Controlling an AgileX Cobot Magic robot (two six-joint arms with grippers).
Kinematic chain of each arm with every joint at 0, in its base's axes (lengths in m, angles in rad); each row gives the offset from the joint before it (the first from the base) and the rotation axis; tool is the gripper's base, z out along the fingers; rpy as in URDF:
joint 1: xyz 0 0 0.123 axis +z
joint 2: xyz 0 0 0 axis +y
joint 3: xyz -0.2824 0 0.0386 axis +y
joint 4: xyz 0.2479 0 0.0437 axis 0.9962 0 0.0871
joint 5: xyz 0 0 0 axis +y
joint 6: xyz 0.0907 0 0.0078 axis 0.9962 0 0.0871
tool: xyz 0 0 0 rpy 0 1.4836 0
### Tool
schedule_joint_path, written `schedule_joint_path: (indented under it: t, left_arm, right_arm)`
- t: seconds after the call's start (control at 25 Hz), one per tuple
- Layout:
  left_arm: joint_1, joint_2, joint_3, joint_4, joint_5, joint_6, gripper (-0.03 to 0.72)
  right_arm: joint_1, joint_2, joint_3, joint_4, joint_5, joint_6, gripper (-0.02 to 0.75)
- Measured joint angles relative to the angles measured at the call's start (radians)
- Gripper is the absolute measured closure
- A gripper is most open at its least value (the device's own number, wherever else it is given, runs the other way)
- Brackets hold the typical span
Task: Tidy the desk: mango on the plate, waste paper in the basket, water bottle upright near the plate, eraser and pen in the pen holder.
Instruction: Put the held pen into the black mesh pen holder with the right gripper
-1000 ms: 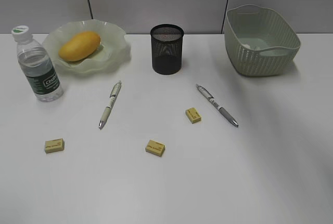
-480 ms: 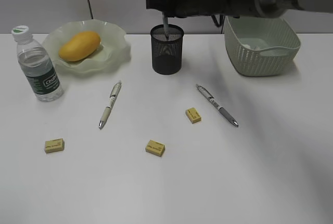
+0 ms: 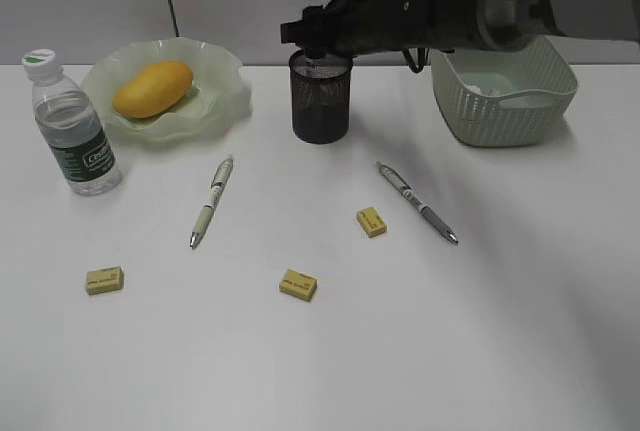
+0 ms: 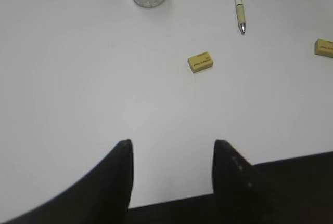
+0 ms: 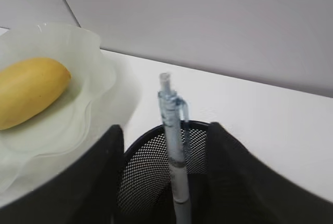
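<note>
Dropping a pen [image 5: 174, 156] upright into the pen holder [image 3: 321, 101]; our right gripper [image 5: 164, 177] above it has jaws apart. Left gripper [image 4: 171, 174] open, nearest the near-left eraser [image 4: 200, 62].

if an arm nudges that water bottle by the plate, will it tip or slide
The water bottle stands tall on a narrow base, so a high push probably tips it. It looks mostly full, so a low nudge likely slides it. Once down, its round body would probably roll across the desk.
</note>
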Motion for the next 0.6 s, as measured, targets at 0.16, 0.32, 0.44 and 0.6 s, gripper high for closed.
schedule_joint_path:
  t: [0.16,0.32,0.44,0.6]
  left_arm:
    - [0.0,0.0,0.0,0.0,0.0,0.0,0.314]
    - [0.0,0.0,0.0,0.0,0.0,0.0,0.314]
    - [0.0,0.0,0.0,0.0,0.0,0.0,0.316]
    - [0.0,0.0,0.0,0.0,0.0,0.0,0.316]
  right_arm:
    - [0.0,-0.001,0.0,0.0,0.014,0.0,0.239]
    - [0.0,-0.032,0.0,-0.01,0.08,0.0,0.216]
    - [0.0,-0.077,-0.001,-0.026,0.18,0.0,0.214]
    - [0.0,-0.144,-0.006,-0.061,0.398,0.0,0.216]
